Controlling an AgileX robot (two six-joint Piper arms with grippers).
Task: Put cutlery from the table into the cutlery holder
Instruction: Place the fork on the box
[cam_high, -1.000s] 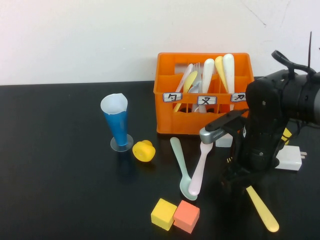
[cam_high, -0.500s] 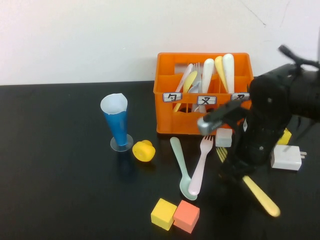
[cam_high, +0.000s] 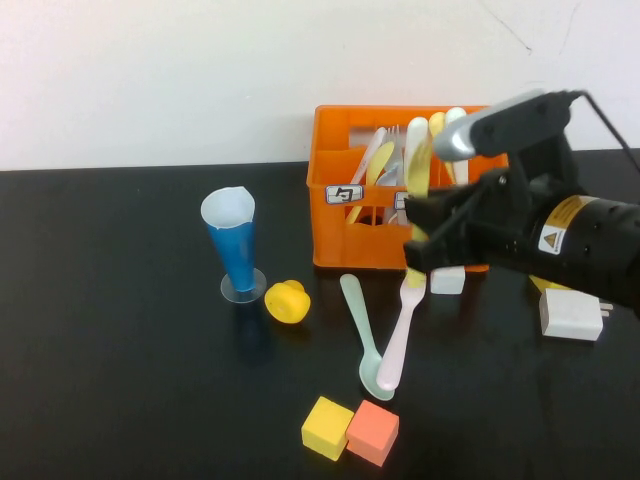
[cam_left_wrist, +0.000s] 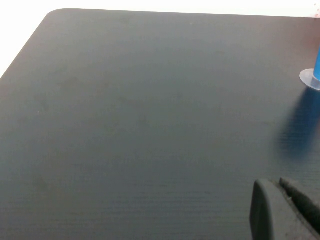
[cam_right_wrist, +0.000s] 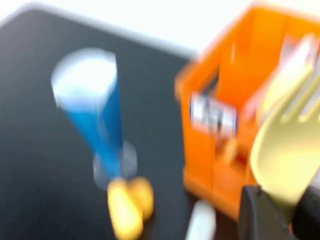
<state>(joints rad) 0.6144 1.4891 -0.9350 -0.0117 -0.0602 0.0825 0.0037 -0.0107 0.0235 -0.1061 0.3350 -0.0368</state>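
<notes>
Yellow fork (cam_high: 418, 190) pinched upright in right gripper (cam_high: 415, 245) — before orange cutlery holder (cam_high: 340, 225); left gripper (cam_left_wrist: 285, 212) unclear.

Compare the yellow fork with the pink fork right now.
The yellow fork is off the table, upright, gripped by the right pincer in front of the orange holder. The pink fork lies flat on the table against the green spoon, ungripped. Both are pastel plastic.

Labels and signs

We see black characters on the cutlery holder (cam_high: 335, 215) labels (unreadable), plus a warning triangle on the right arm's yellow sticker (cam_high: 562, 226).
</notes>
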